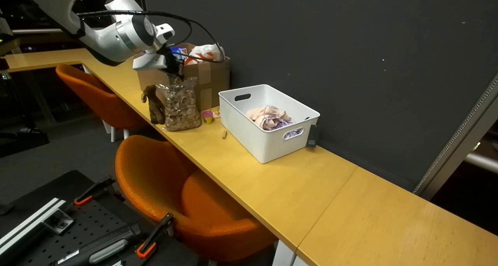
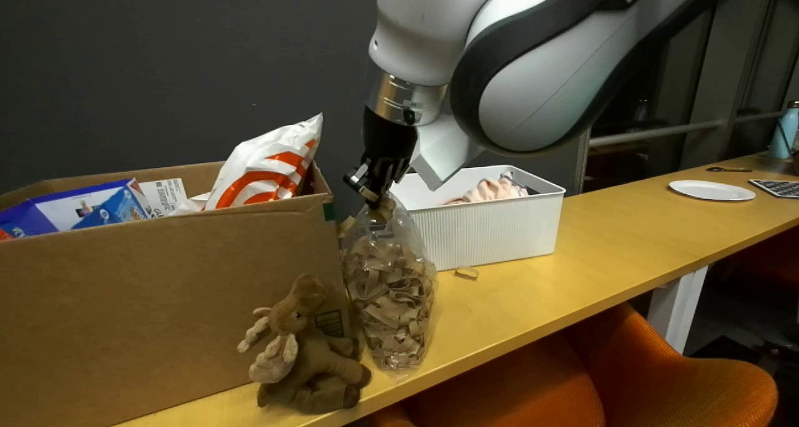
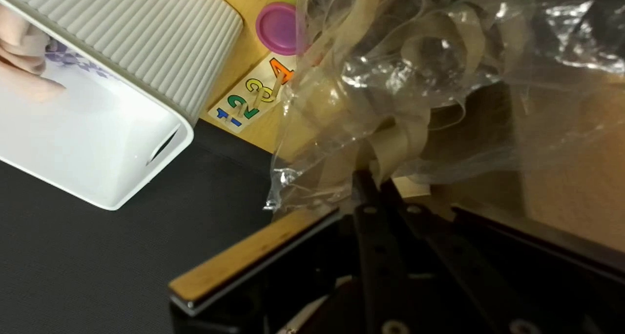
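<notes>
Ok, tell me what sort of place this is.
Probably an office or similar workspace, perhaps used as a robotics lab: there is a long wooden desk, orange chairs stand at it, and a robot arm is poised above it.

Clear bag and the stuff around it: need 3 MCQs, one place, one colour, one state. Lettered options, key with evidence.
1. Where is the plush animal?
A) inside the white bin
B) on an orange chair
C) on the table, beside the clear bag

2. What colour is the lid of the small tub?
A) purple
B) green
C) white

3. What state is the clear bag in?
A) lying flat
B) upright, with tan bands inside
C) upright, with nothing inside

Key:
1 C: both exterior views show the animal next to the bag.
2 A: the wrist view shows a purple disc.
3 B: both exterior views show the bag standing, bands piled behind the clear plastic.
</notes>
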Motion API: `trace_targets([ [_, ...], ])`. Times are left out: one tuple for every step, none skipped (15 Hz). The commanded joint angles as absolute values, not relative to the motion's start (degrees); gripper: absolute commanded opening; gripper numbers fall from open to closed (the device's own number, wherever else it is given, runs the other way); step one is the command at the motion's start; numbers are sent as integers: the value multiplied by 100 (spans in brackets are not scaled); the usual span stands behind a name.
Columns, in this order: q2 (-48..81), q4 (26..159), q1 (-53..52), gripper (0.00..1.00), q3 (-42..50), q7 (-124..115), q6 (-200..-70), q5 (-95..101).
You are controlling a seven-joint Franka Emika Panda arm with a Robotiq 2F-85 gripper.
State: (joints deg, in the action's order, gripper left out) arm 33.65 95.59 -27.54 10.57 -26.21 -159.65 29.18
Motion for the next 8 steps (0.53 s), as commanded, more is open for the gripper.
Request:
trace_targets([
  [3439,9403,-2828,1,1136,-2551,-16043,2980],
  [3414,9430,-2842,28,1144,-2557,-16052,2988],
  [3378,9454,-2857,29,1149,-2572,-16052,2990],
  [3345,9489,-2878,35,1161,-2594,-16074,3001],
  [3301,9541,-2902,42,1177,-2613,-16079,3013],
  [3264,9590,-2919,50,1198,-2639,-16093,3020],
  [3224,9639,-2916,57,1201,-2643,-16118,3015],
  [3180,9685,-2921,65,1223,-2669,-16141,3019],
])
